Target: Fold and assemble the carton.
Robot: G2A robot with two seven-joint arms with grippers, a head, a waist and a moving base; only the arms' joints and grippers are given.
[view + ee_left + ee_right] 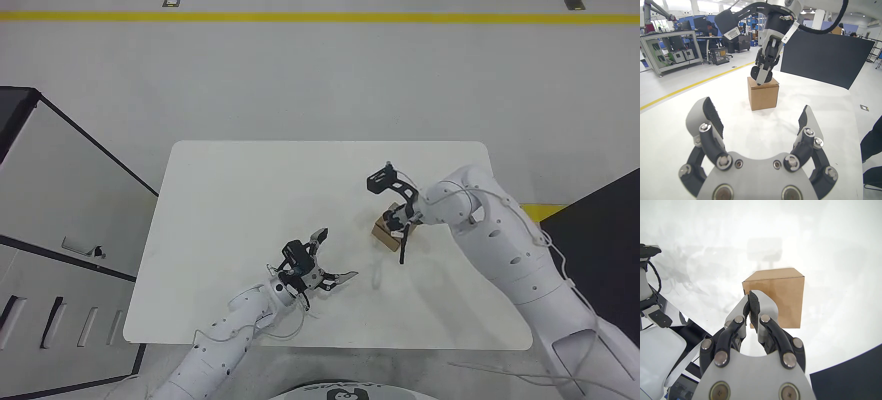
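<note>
Under right tool (760,81), carton (763,96) upright

Concealed and truncated parts around the carton (783,298)
In the right wrist view the closed fingers (755,310) of the right gripper (750,294) cover the carton's near corner, so contact between tips and cardboard cannot be judged; in the top view the same gripper overlaps much of the carton, whose flaps are too small to make out; in the left wrist view the left gripper (758,117) is cut off at its base by the picture's edge
</note>
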